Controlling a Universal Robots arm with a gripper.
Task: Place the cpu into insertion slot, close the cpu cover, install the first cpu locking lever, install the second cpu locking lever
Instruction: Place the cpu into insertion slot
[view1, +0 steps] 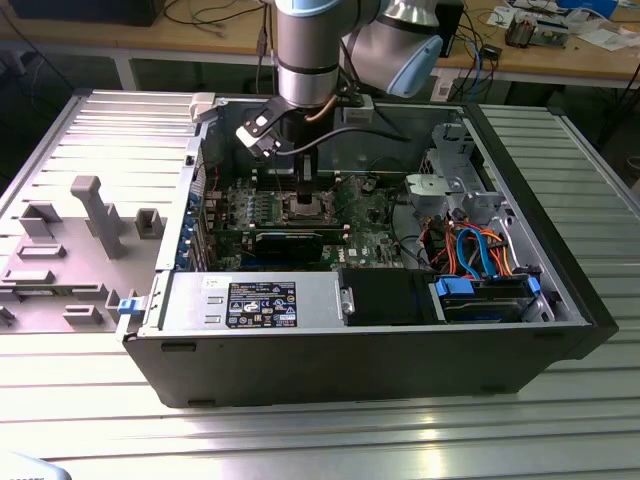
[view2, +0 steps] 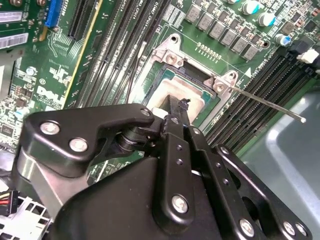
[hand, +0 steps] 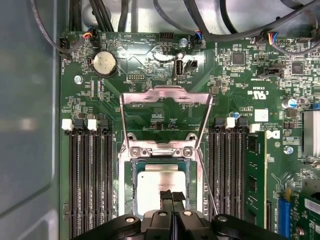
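Observation:
The cpu (hand: 159, 181), a silvery square chip, lies flat in the insertion slot (hand: 131, 186) on the green board. My gripper (hand: 173, 196) is shut, its two black fingers pressed together with nothing between them, their tips at the chip's top; whether they touch it I cannot tell. The cpu cover (hand: 165, 93), a silver frame, stands swung open behind the socket. A thin locking lever (hand: 207, 184) sticks out unlatched beside the socket. The second wrist view shows the gripper (view2: 178, 107) over the cpu (view2: 161, 98), with the lever (view2: 270, 104) angled away. In the exterior view the gripper (view1: 304, 192) reaches down into the computer case.
Long black memory slots (hand: 90, 180) flank the socket on both sides. A coin battery (hand: 105, 62) and cables (hand: 235, 27) lie behind the cover. The case walls (view1: 350, 360), a drive cage (view1: 455, 185) and orange and blue cables (view1: 475, 255) surround the board.

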